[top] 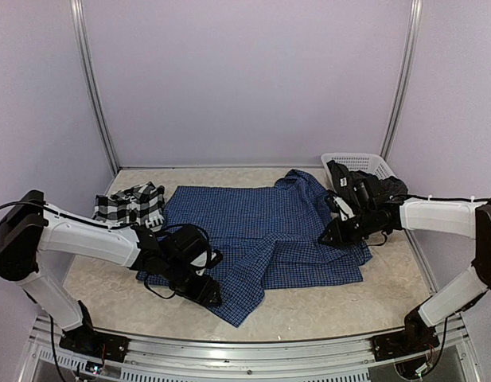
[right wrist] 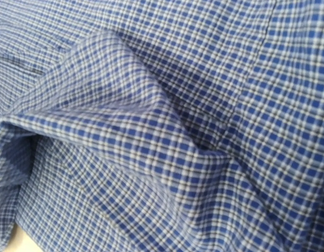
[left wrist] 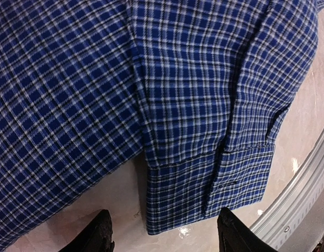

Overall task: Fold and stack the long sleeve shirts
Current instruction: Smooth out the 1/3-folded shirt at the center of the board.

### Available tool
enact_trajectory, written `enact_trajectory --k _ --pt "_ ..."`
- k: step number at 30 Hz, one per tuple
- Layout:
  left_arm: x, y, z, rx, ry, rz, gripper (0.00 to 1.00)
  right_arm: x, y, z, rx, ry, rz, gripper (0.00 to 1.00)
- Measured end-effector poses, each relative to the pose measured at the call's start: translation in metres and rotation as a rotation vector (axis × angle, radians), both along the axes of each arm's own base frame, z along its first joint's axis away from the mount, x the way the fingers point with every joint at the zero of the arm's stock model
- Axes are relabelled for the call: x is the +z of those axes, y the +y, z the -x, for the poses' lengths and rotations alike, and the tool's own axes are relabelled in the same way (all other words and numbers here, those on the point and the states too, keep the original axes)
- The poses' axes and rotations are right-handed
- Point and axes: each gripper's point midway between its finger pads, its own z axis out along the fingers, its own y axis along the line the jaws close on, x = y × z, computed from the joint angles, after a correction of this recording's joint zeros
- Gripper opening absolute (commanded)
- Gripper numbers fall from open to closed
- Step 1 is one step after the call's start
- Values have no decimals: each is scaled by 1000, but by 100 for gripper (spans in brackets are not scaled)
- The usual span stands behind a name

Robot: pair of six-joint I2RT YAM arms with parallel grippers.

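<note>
The blue shirt [top: 261,235] with a fine dark check lies spread across the middle of the table, one sleeve folded over its front. My left gripper [top: 207,293] is low at the shirt's near left edge. It stands open [left wrist: 164,239], with the sleeve cuff [left wrist: 209,184] flat on the table just ahead of its black fingertips [left wrist: 101,233]. My right gripper [top: 328,236] is at the shirt's right edge. There the blue cloth [right wrist: 151,136] bunches into a raised ridge that hides the fingers, and the gripper is partly open. The black-and-white plaid shirt [top: 132,204] lies folded at the back left.
A white plastic basket [top: 364,163] stands at the back right with dark cloth [top: 372,187] in it, just behind my right arm. A metal rail [left wrist: 303,194] runs along the table's near edge, close to the cuff.
</note>
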Motion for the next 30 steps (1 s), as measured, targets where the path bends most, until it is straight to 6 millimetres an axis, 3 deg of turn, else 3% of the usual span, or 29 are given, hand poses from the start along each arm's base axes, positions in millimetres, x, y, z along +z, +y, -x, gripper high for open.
enact_trajectory --k 8,12,18,24,30 --pt "-4 -2 -3 61 -8 15 53 -3 2 0 16 2 -4 27" --pt "-6 -14 2 48 -47 10 45 -2 4 0 30 1 -4 27" --pt "-10 -41 9 37 -116 2 25 5 11 -7 53 -8 -20 27" --pt "-13 -44 3 54 -163 -38 0 6 12 -6 61 -7 -26 27" --pt "-12 -33 1 19 -186 -124 0 6 12 -6 62 -7 -26 27"
